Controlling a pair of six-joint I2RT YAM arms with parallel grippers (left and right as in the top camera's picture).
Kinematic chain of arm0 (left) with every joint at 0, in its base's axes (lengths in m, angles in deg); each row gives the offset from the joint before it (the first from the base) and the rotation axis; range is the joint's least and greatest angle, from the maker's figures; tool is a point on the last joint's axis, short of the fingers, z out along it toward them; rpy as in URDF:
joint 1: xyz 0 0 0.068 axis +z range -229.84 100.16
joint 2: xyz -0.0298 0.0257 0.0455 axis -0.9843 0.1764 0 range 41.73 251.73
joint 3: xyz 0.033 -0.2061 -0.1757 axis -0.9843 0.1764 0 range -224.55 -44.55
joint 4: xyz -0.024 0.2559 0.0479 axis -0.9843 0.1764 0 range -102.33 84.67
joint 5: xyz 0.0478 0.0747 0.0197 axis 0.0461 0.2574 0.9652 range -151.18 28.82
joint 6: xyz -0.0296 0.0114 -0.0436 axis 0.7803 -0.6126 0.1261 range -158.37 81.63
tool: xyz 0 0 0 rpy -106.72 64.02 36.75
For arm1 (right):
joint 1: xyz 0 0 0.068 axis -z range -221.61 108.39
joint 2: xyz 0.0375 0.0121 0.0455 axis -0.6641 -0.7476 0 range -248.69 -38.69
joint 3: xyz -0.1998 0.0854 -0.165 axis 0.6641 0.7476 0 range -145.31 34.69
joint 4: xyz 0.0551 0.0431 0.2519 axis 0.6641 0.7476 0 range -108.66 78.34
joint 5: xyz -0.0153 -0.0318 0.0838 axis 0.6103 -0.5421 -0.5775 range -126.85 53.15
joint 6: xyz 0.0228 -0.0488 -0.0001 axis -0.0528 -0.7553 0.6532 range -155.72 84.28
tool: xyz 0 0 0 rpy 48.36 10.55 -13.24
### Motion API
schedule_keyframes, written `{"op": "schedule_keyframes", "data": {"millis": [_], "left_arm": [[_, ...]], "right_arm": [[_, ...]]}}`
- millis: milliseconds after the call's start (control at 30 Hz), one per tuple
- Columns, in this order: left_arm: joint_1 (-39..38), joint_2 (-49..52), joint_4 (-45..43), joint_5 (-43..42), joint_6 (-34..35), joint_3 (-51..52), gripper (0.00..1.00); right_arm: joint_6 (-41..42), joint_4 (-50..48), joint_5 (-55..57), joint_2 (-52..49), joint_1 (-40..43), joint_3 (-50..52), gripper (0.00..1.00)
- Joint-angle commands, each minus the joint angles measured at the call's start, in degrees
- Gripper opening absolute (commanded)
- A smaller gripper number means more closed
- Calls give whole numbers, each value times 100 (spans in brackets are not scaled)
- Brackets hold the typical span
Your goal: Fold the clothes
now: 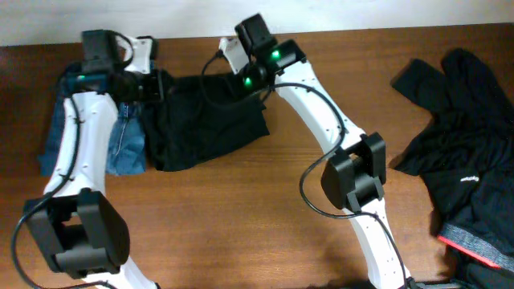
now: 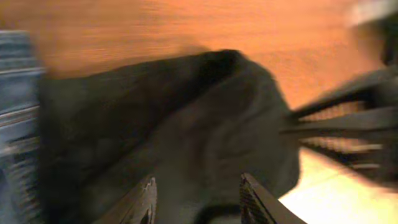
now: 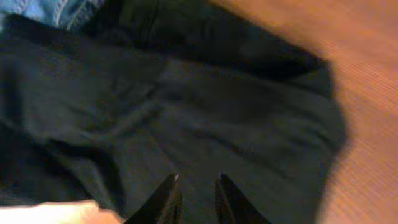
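Note:
A black garment [image 1: 209, 120] lies folded at the back left of the table. It fills the left wrist view [image 2: 186, 124] and the right wrist view [image 3: 186, 106]. Blue denim jeans [image 1: 120, 148] lie beside it on the left, partly under my left arm, and show in the left wrist view [image 2: 18, 124] and the right wrist view [image 3: 56, 9]. My left gripper [image 1: 157, 85] hovers at the garment's far left edge with its jaws [image 2: 198, 190] open and empty. My right gripper [image 1: 239, 74] is over the garment's far right edge with its jaws [image 3: 196, 185] narrowly apart and empty.
A heap of more black clothes [image 1: 466, 120] lies at the right side of the table, with a red-trimmed piece [image 1: 478, 245] at its front. My right arm [image 2: 348, 124] shows in the left wrist view. Bare wood [image 1: 241, 209] spans the table's front.

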Motion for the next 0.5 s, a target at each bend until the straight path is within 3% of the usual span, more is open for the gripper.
{"op": "schedule_keyframes", "data": {"millis": [0,200,467], "left_arm": [[-341,76,13,48,-184,-46,41],[-431,629,326,262,-181,-39,41],[-396,1515,997,1537,-186,-39,41]], "right_arm": [[24,-422,-800,-83,35,726,24],[289,-741,-17,-101,66,1453,24],[544,-717,417,-131,446,1513,25]]}}
